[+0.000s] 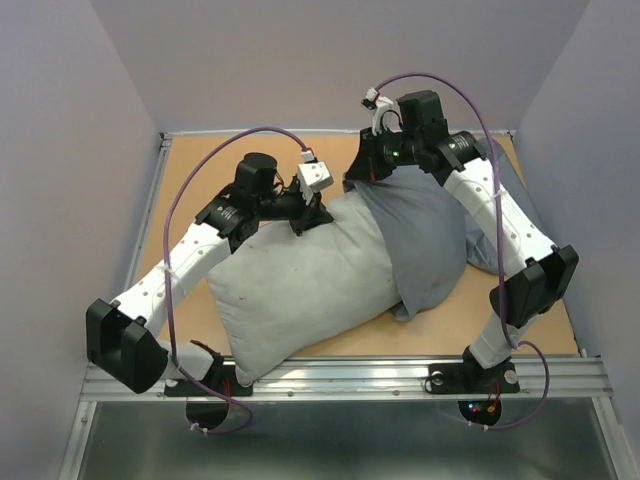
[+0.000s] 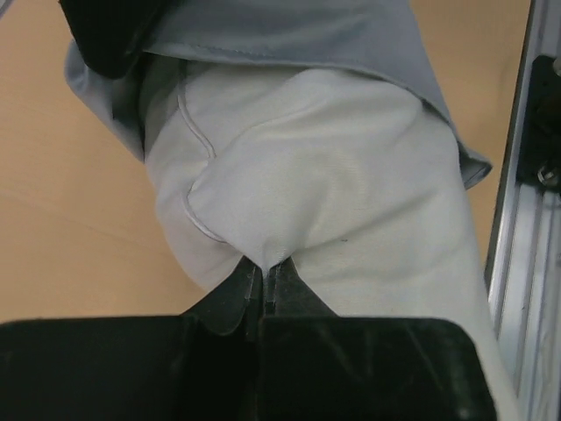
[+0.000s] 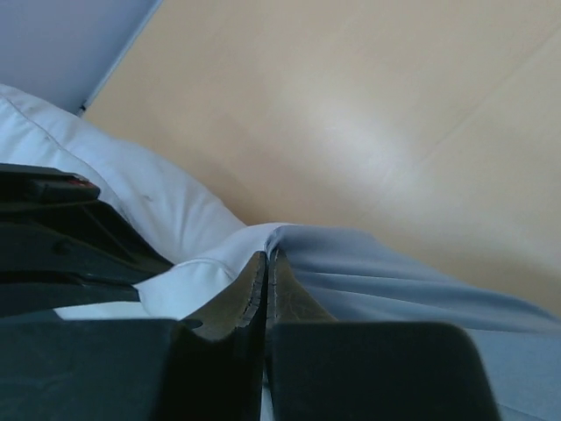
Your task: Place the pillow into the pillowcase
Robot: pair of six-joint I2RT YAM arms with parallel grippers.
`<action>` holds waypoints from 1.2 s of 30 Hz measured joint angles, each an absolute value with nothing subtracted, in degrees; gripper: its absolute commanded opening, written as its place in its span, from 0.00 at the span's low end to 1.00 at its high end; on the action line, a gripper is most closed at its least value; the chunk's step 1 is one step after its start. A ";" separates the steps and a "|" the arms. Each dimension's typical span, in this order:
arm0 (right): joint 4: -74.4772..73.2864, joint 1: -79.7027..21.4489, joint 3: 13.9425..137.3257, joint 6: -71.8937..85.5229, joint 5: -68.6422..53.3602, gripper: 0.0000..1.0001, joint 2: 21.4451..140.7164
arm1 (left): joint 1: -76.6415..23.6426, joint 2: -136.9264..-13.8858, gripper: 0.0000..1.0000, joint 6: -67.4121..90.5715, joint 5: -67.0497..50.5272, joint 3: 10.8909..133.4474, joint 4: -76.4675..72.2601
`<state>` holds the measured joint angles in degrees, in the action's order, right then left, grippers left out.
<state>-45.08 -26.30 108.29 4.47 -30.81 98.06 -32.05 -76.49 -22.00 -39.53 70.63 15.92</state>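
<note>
Left wrist alone: jaws tight on pillow (image 2: 333, 175) below pillowcase (image 2: 289, 35) edge.

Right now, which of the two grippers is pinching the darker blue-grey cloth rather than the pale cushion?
The right gripper: its jaws are shut on the edge of the pillowcase, while the left gripper pinches a peak of the off-white pillow.
</note>
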 measured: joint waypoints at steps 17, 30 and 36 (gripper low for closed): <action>-14.57 -39.66 96.92 37.56 -20.36 0.00 88.92 | -21.93 -78.65 0.00 24.73 -47.97 65.10 -20.29; -8.86 -40.07 94.02 39.29 -13.30 0.00 94.28 | -20.08 -80.95 0.00 33.56 -44.34 57.89 -28.29; -8.97 -38.98 94.17 42.61 -13.41 0.01 92.09 | -28.77 -79.37 0.00 36.38 -43.83 58.33 -28.05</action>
